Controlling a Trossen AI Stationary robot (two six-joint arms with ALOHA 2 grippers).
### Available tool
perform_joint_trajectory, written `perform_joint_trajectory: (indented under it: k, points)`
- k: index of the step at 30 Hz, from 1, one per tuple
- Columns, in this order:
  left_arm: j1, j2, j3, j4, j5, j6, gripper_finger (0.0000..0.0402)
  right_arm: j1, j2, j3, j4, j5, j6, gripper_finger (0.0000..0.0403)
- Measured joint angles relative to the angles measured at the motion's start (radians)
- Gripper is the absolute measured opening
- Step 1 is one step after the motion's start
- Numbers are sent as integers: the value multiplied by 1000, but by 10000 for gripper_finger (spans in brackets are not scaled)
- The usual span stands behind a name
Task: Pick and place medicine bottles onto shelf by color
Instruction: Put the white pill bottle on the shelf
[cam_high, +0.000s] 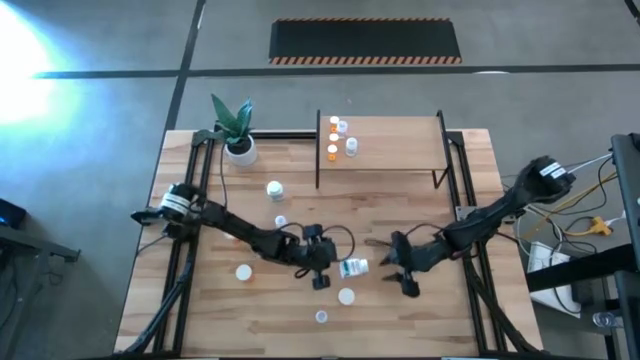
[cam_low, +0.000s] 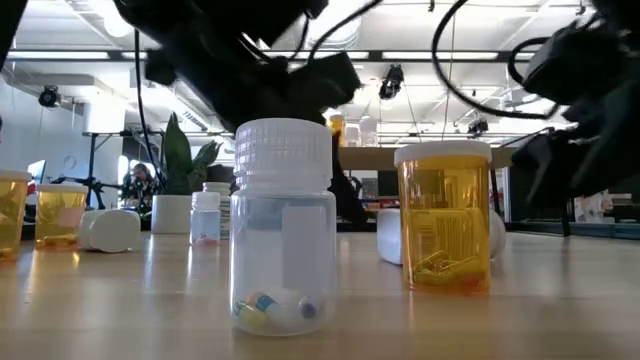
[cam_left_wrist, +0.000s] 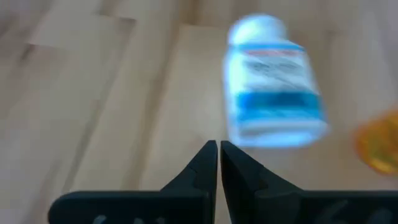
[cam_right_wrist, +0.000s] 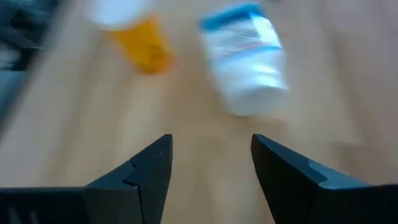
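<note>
Right gripper (cam_right_wrist: 211, 165) low over table (cam_high: 420, 215), fingers apart, nothing between them. White bottle with blue label (cam_high: 353, 268) lies on its side just ahead of it, between both grippers. Left gripper (cam_left_wrist: 219, 163) on bottle's other side, fingers together, empty. Orange bottle (cam_right_wrist: 142, 46) stands near white one. Shelf (cam_high: 385, 150) at table's far edge holds few small bottles. Plant pot (cam_high: 240, 150) beside shelf.
</note>
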Motion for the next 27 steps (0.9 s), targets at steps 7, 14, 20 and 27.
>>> perform_joint_trajectory:
  k: [7, 14, 20, 27]
  points:
    - [31, 14, -2, 76, 115, 27, 3, 5, 201, -61, 425, -7, -8, 124]
    - [26, 14, 0, 107, 210, 28, 3, -16, 287, -20, 422, 173, -16, 38]
    - [17, 8, 0, 96, 207, 31, 3, -18, 141, -28, 232, 433, -15, 10]
    - [19, 14, -12, 72, 201, -50, 3, -18, -38, -36, -28, 271, 161, 12]
